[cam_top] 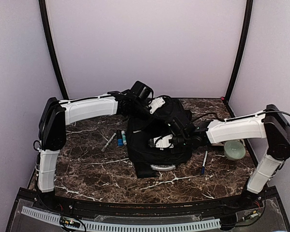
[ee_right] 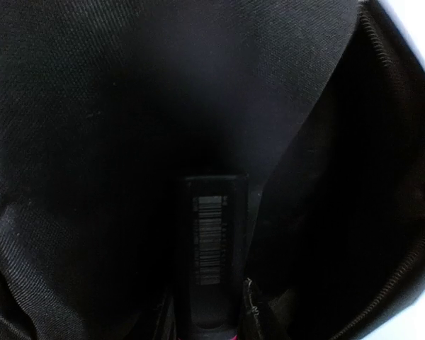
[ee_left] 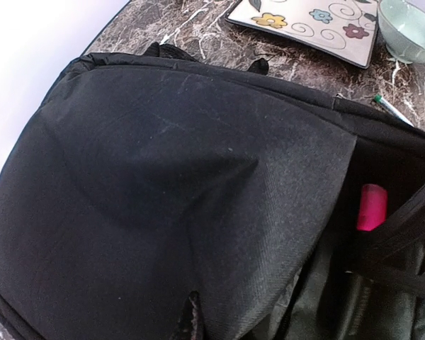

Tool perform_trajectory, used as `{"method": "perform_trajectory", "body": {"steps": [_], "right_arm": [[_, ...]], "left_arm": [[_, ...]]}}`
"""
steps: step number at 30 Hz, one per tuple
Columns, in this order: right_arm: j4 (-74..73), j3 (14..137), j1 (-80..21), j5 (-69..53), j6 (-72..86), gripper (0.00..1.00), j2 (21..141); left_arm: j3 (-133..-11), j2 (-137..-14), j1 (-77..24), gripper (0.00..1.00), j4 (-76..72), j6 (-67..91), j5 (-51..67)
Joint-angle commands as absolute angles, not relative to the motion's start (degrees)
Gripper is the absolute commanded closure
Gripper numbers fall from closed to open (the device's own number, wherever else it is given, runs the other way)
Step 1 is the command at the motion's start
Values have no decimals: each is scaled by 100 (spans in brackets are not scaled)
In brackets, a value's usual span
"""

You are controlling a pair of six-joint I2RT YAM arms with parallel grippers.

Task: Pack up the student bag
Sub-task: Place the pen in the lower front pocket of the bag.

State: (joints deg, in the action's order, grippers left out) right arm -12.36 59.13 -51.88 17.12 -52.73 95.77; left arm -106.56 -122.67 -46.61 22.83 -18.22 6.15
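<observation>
The student bag [cam_top: 157,140] is a large black backpack lying mid-table, with its grey handle loop [cam_top: 163,167] at the near end. My left gripper [cam_top: 156,105] is at the bag's far edge, shut on its black flap [ee_left: 170,177] and holding it up; only one fingertip [ee_left: 191,319] shows through the cloth. My right gripper [cam_top: 160,141] reaches into the opening. In the right wrist view it [ee_right: 209,315] is shut on a pink marker with a dark barcoded end [ee_right: 211,241], deep inside the bag. The marker's pink body [ee_left: 372,207] shows in the left wrist view.
Two markers [cam_top: 121,138] and a pen [cam_top: 108,143] lie left of the bag. A blue-tipped pen [cam_top: 203,162] and a pale green bowl [cam_top: 235,150] sit to its right. A flowered plate [ee_left: 304,21], the bowl [ee_left: 411,28] and a green-tipped pen [ee_left: 391,110] lie beyond the bag.
</observation>
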Motion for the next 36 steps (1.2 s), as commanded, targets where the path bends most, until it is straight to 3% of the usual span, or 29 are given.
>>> {"method": "perform_trajectory", "body": {"steps": [1, 15, 22, 27, 30, 36], "right_arm": [[-1096, 5799, -5240, 2212, -5483, 90, 9712], [-256, 6343, -5262, 2377, -5735, 89, 10142], [1505, 5985, -5238, 3260, -6292, 88, 10574], [3239, 5512, -5245, 3670, -6728, 59, 10710], [2745, 5458, -5263, 3587, -6483, 57, 10515], [263, 5669, -5339, 2370, -5469, 53, 9531]], "left_arm": [[-10950, -11558, -4755, 100, 2090, -1507, 1303], [-10926, -11563, -4755, 100, 2046, -1128, 1631], [-10928, -11514, -4755, 100, 2082, -1110, 1771], [-10876, -11505, -4755, 100, 2085, -1140, 1727], [-10820, -11500, -4755, 100, 2038, -1158, 1739], [-10623, -11513, -4693, 100, 1949, -1247, 1669]]}}
